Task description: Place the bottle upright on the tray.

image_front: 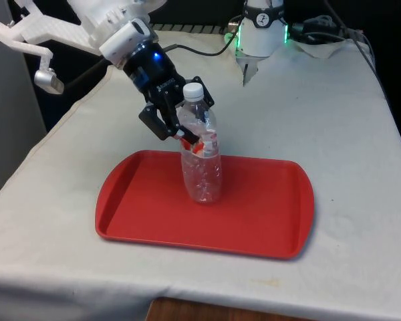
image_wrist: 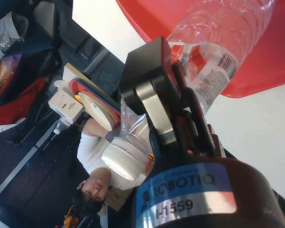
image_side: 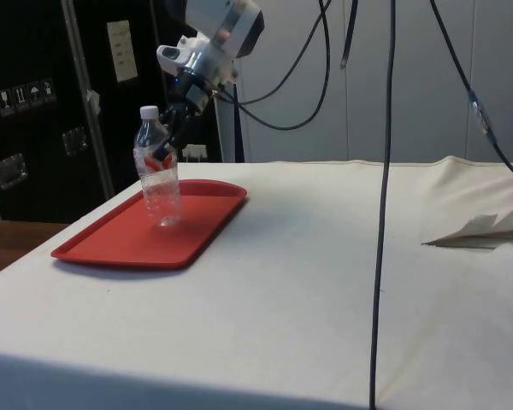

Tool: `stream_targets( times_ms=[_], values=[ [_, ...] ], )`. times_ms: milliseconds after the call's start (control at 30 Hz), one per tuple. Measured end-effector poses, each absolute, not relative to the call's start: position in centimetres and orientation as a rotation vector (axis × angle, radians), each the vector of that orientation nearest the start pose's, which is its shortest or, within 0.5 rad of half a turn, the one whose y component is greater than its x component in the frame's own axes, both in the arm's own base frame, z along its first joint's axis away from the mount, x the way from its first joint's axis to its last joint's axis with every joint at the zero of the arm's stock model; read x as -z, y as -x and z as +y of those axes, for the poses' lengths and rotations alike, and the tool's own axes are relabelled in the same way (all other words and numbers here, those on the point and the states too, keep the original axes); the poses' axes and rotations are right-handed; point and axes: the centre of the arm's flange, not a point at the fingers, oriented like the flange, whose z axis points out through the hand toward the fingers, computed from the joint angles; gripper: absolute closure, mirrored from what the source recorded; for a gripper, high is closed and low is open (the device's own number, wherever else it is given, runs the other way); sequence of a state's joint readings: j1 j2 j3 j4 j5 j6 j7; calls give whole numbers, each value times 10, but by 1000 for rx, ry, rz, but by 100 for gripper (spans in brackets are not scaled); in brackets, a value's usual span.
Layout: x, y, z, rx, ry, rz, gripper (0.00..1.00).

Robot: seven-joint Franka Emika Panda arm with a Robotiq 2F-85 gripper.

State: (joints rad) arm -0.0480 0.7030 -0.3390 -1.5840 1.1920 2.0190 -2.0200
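from my remote station i see one clear plastic bottle with a white cap and a red-and-white label [image_front: 201,150] standing upright on the flat red plastic tray with rounded corners [image_front: 267,214], its base on the tray floor toward the front view's left half and nearer the tray's far rim than its near one. the black two-finger gripper [image_front: 187,130] reaches down at a slant from the front view's upper left and is closed around the bottle's upper body at the label, just under the neck; in the wrist view one dark finger [image_wrist: 154,95] lies pressed against the clear wall beside the label. the tray's right half in the front view lies bare, with open red floor between the bottle and the raised rim on every side. the tray sits on the white cloth-covered table [image_front: 334,100], well inside its edges, with wide open cloth to the front view's right and behind it, and a narrower strip before the near edge. in the side view the cloth stretches bare toward the camera, crossed by a hanging black cable [image_side: 381,213]. count: one bottle, one tray, one gripper. in the wrist view a person in a white top [image_wrist: 92,152] shows beyond the table edge.
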Motion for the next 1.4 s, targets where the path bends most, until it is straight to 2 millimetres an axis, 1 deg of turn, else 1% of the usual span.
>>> stream_targets(
  times_ms=[333,867,900,933,1033,1133,1167,1200,1233,1267,1333,1367,1400],
  values=[
    [-237,-672,-176,892,2232,-1252,100],
    [-237,-672,-176,892,2230,-1252,100],
    [-237,-672,-176,892,2230,-1252,96],
    [-237,-672,-176,892,2230,-1252,96],
    [-237,-672,-176,892,2228,-1252,81],
    [-237,-671,-175,891,2225,-1252,61],
    [-237,-671,-175,890,2224,-1252,54],
    [-237,-671,-175,890,2224,-1252,39],
    [-237,-671,-175,890,2224,-1252,31],
    [-237,-671,-175,890,2224,-1252,31],
    [-237,-671,-175,890,2224,-1252,17],
    [-237,-671,-175,890,2224,-1252,6],
    [-237,-671,-175,890,2224,-1252,1]
  ],
)
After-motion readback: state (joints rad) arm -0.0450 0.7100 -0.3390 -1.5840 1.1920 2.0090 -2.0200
